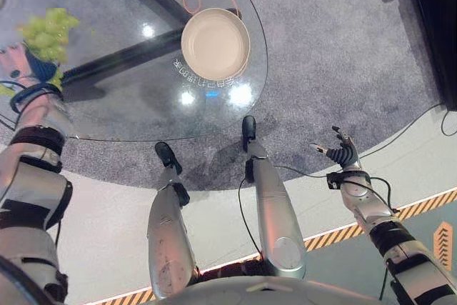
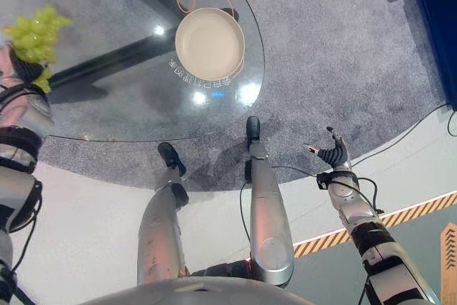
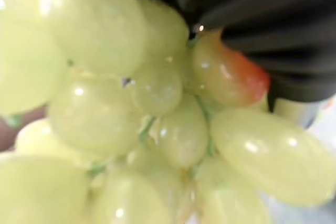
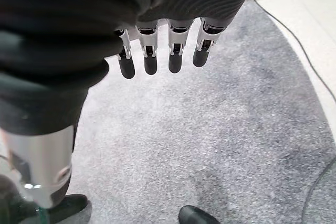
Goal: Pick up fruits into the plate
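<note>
Grapes [image 3: 157,129] press right against the left wrist camera, a green bunch clutched in the left hand [image 1: 21,69] above the glass table [image 1: 128,105] at about ten o'clock, probably lifted for carrying. Off at twelve o'clock, well apart, the plate [image 1: 216,43] sits bare, while the right hand [image 2: 330,153] hangs with slack fingers over the carpet [image 4: 210,145].

Pale lettering on glass table [image 1: 143,98] beside plate [image 1: 215,43]; unreadable.

Bright overhead lights glare on the glass table [image 1: 128,98]; the close grapes [image 3: 131,129] look blurred.
</note>
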### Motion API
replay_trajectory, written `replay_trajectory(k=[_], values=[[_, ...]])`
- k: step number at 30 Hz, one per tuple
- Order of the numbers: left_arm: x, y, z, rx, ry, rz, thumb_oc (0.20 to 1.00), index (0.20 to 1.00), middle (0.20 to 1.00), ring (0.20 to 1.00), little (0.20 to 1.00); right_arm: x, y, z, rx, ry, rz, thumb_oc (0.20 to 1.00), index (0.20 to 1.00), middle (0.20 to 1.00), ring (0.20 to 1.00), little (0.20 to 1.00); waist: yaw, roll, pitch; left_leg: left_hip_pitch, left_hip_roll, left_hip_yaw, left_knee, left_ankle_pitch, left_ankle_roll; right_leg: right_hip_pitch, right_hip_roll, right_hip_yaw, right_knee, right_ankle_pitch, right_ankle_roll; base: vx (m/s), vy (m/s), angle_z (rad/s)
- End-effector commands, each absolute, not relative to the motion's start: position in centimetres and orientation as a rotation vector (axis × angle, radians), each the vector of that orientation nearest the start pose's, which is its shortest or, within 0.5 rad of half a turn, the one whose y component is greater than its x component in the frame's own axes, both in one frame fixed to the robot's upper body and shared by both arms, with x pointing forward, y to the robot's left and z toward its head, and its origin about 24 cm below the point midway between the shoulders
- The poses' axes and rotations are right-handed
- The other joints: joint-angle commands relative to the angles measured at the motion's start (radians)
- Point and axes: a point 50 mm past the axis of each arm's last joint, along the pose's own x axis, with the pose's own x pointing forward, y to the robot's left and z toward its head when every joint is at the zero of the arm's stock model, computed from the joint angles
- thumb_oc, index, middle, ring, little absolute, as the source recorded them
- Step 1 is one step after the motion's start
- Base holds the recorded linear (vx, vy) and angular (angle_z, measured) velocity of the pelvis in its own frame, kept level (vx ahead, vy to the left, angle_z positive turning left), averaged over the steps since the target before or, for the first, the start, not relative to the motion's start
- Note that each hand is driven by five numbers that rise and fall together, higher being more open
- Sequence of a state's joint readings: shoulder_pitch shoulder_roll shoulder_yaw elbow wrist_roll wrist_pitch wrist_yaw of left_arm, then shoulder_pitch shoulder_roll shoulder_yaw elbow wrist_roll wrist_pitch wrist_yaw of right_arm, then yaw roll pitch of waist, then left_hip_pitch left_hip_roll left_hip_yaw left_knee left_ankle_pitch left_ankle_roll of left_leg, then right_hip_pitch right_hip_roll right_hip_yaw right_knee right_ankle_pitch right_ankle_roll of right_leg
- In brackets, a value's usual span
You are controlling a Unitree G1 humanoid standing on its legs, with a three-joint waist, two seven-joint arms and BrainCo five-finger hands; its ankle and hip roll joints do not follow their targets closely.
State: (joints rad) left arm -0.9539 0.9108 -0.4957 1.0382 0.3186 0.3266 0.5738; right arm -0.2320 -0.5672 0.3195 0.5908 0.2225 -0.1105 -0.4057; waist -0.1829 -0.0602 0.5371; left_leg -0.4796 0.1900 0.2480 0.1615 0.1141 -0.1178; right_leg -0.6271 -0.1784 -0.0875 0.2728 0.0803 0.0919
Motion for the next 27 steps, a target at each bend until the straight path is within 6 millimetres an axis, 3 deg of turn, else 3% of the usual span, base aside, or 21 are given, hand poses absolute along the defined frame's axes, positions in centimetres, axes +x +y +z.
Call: replay_trajectory(k=[1, 10, 16, 26, 27], values=[[31.9, 39.9, 22.9, 1.496, 0.116, 1.119, 0.200, 0.200, 0.200, 0.200, 0.200, 25.7, -28.4, 0.2, -0.526, 0.220, -0.351, 1.000, 1.000, 1.000, 1.000, 1.000, -0.001, 0.046, -0.017, -0.036, -0.086, -0.010, 0.079, -0.105, 0.021, 0.068, 0.060, -0.071, 0.004, -0.112, -0.016, 0.02, 0.013, 0.11], [31.7, 38.6, 26.0, 1.654, -0.070, 1.105, 0.200, 0.200, 0.200, 0.200, 0.200, 25.7, -28.0, 1.0, -0.572, 0.160, -0.312, 1.000, 1.000, 1.000, 1.000, 1.000, 0.019, 0.063, -0.017, 0.077, -0.108, -0.019, 0.042, -0.113, 0.028, 0.182, 0.046, -0.084, -0.023, -0.117, -0.007, 0.01, 0.006, 0.06], [32.0, 36.6, 27.2, 1.808, -0.267, 0.932, 0.200, 0.200, 0.200, 0.200, 0.200, 26.4, -26.5, 3.0, -0.653, 0.030, -0.159, 1.000, 1.000, 1.000, 1.000, 1.000, 0.032, 0.071, -0.060, 0.166, -0.112, -0.020, 0.010, -0.116, 0.030, 0.277, 0.034, -0.092, -0.054, -0.117, 0.005, 0.01, 0.005, 0.03], [32.1, 32.6, 24.5, 1.923, -0.439, 0.490, 0.200, 0.200, 0.200, 0.200, 0.200, 28.5, -24.4, 8.6, -0.888, -0.107, 0.219, 1.000, 1.000, 1.000, 1.000, 1.000, 0.082, 0.056, -0.211, 0.347, -0.090, -0.033, -0.088, -0.096, 0.010, 0.497, 0.008, -0.134, -0.185, -0.083, 0.034, 0.07, -0.043, 0.07], [32.2, 31.5, 23.7, 1.938, -0.465, 0.400, 0.200, 0.200, 0.200, 0.200, 0.200, 29.6, -23.6, 10.5, -0.920, -0.111, 0.293, 1.000, 1.000, 1.000, 1.000, 1.000, 0.098, 0.048, -0.249, 0.382, -0.076, -0.027, -0.109, -0.087, 0.004, 0.534, -0.002, -0.148, -0.212, -0.065, 0.042, 0.10, -0.073, 0.03]])
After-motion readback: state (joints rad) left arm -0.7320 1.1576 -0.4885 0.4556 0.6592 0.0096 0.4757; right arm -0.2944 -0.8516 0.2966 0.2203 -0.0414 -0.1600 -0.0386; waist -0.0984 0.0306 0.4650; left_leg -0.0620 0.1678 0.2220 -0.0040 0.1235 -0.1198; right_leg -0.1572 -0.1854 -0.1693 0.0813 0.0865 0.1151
